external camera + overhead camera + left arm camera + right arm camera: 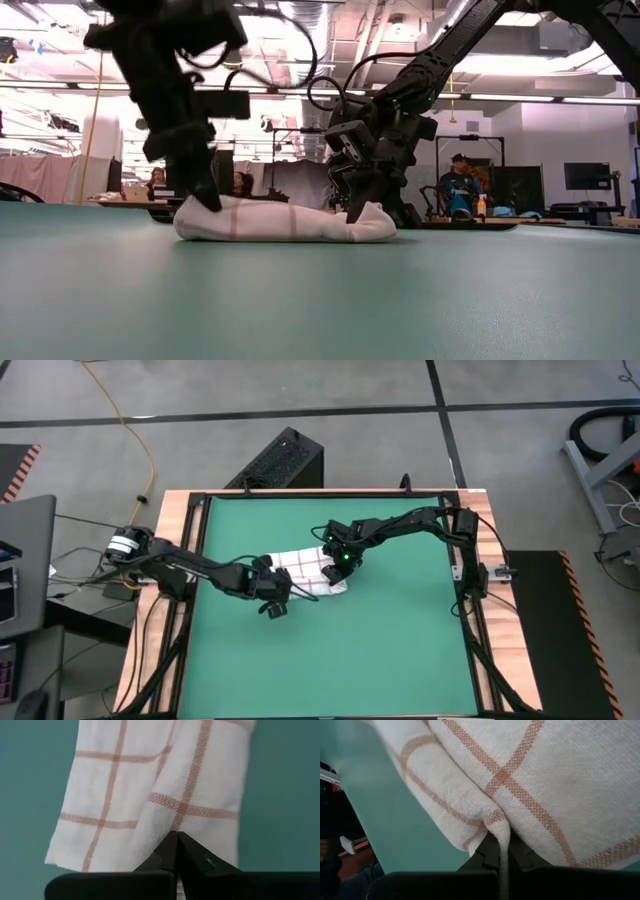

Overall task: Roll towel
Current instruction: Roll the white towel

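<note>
The towel lies near the middle of the green mat on the worktop, already folded into a low, thick band. The left pincer is at its left end and the right pincer at its right end, but only the right one holds the cloth. In the left wrist view the fingers are closed together on nothing, above the towel. In the right wrist view the fingers are also closed, with a pinched edge of cloth between them. I judge this hold is for turning the band over itself evenly. Nothing else lies on the mat near the towel. The only obstacle seems to be the arms themselves, which are close together.
</note>
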